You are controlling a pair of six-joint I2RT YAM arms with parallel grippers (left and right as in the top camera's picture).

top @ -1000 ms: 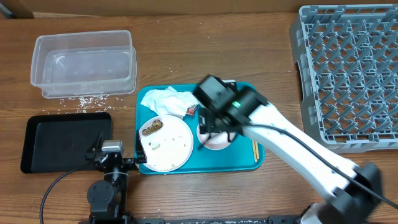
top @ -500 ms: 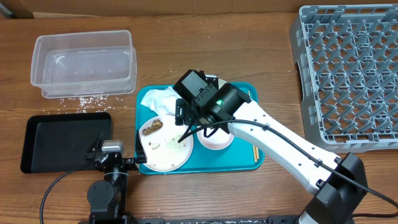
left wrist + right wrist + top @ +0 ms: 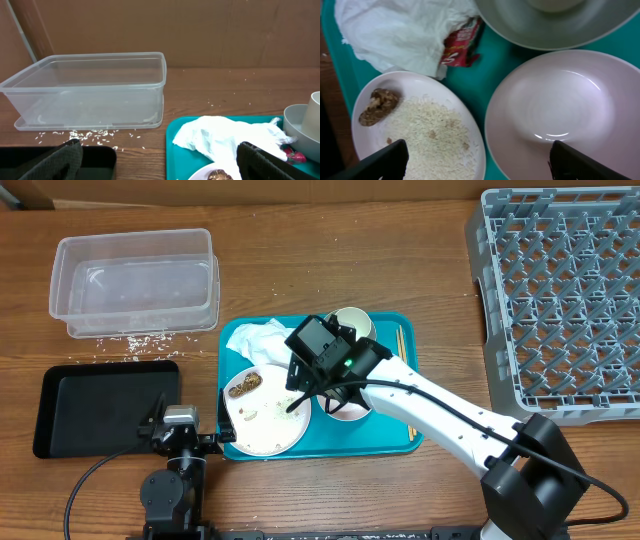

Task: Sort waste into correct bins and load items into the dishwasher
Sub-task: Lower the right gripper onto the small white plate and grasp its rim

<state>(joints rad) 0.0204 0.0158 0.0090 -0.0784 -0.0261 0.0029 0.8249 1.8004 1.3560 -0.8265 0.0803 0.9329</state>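
Our right claw [image 3: 480, 159] hangs with its jaws spread wide and empty, over the seam between the plate [image 3: 420, 87] and the white bowl [image 3: 555, 115]. Our left claw [image 3: 165, 162] hangs higher, above the near edge of the table [image 3: 330, 260], also spread wide with nothing in it. The table is brown wood grain, and the teal tray [image 3: 490, 82] lies at its middle.

On the plate we see rice [image 3: 427, 132] and a brown lump [image 3: 377, 106] at 10 o'clock. Beyond, the wrapper [image 3: 462, 42] pokes out from under the napkin [image 3: 400, 30], with the grey bowl [image 3: 545, 20] at 1 o'clock. The chopsticks [image 3: 401, 340] lie along the teal tray's right side.

From the teal tray, the black tray [image 3: 105, 405] is at 9 o'clock. The tub [image 3: 135, 280] is at 10 with loose grains [image 3: 130, 340] before it, and the rack [image 3: 560, 300] is at 2. A brown board [image 3: 200, 30] backs the table.
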